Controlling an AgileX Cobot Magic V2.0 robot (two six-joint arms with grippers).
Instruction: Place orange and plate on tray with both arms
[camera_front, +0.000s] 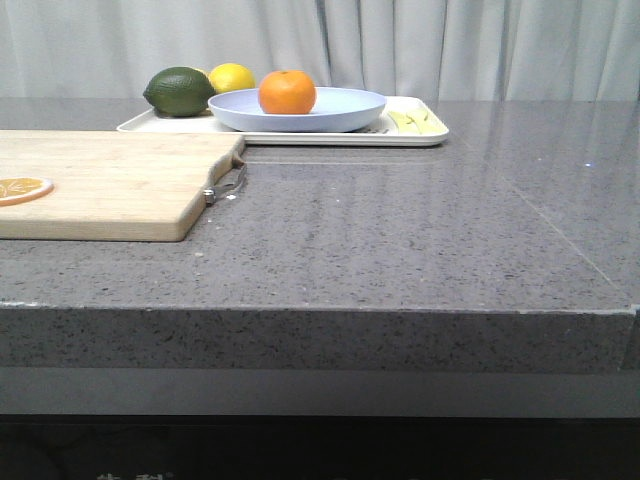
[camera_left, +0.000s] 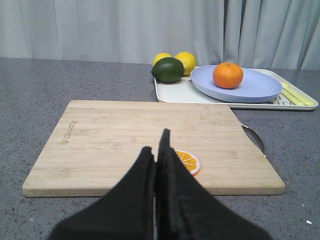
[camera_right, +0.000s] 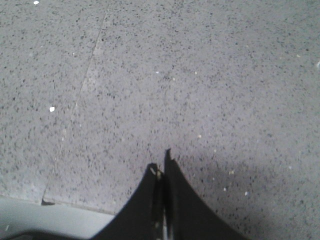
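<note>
The orange (camera_front: 287, 91) (camera_left: 228, 75) rests in the pale lavender-blue plate (camera_front: 340, 113) (camera_left: 260, 87), and the plate lies on the cream-white tray (camera_front: 420, 135) (camera_left: 172, 94) at the back of the counter. Neither gripper shows in the front view. My left gripper (camera_left: 156, 145) is shut and empty, held over the near edge of the wooden cutting board (camera_left: 125, 140), far from the tray. My right gripper (camera_right: 161, 161) is shut and empty above bare grey counter.
A dark green fruit (camera_front: 179, 91) (camera_left: 168, 69) and yellow lemons (camera_front: 232, 77) (camera_left: 185, 61) sit at the tray's left end, pale green cutlery (camera_front: 415, 120) at its right. The cutting board (camera_front: 110, 185) carries a dried orange slice (camera_front: 22, 188) (camera_left: 187, 160). The counter's front edge (camera_front: 320, 310) is near.
</note>
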